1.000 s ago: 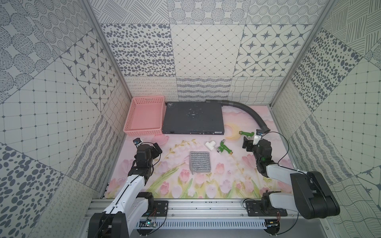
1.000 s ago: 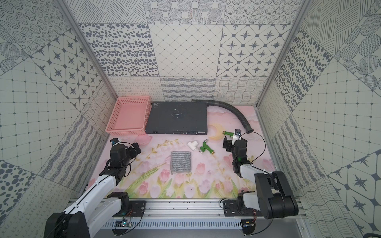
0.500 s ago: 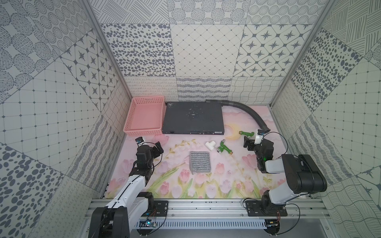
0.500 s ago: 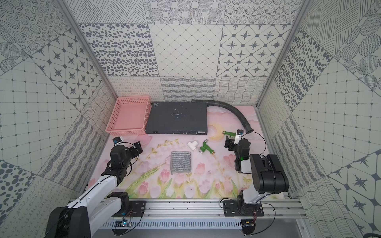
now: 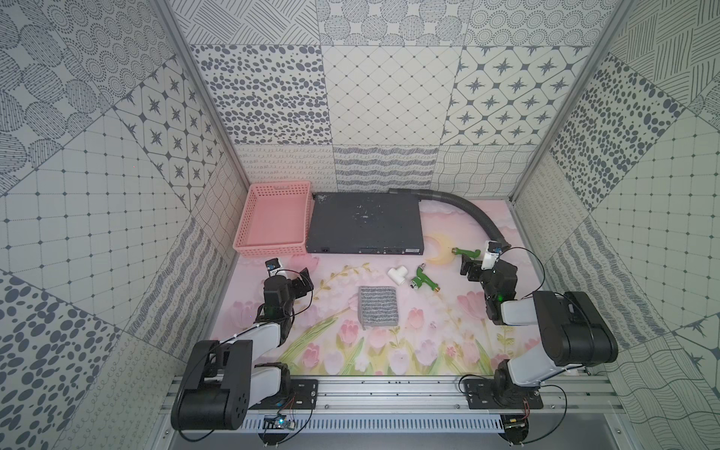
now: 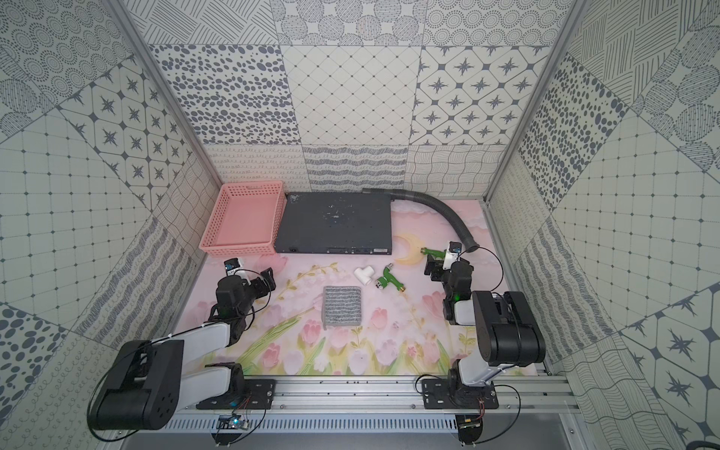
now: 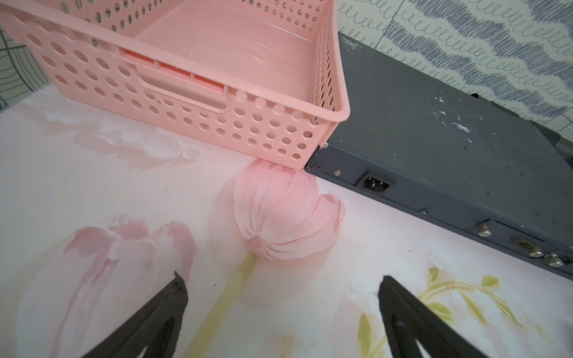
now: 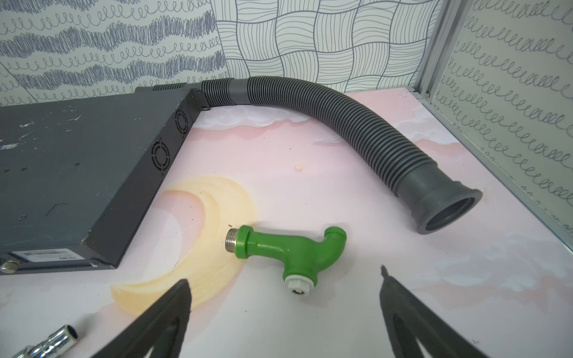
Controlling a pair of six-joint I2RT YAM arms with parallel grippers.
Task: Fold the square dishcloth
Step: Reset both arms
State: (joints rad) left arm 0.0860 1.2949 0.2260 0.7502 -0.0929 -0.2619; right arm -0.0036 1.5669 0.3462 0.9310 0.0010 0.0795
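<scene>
Arms re-posed; the square dishcloth (image 5: 378, 309) unmoved.
The right arm (image 5: 565, 335) and left arm (image 5: 218, 374) had folded back toward the worktop's (image 5: 428, 350) near edge. The dishcloth stayed flat mid-worktop. The left gripper (image 7: 279, 279) and right gripper (image 8: 284, 274) jaws stood wide, holding nothing.

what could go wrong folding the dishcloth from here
The dishcloth lies flat on the mat, so the fingers might slide or bunch it instead of lifting an edge. The white tee and the green fitting beside it lie close behind the dishcloth; a reach could knock them.
</scene>
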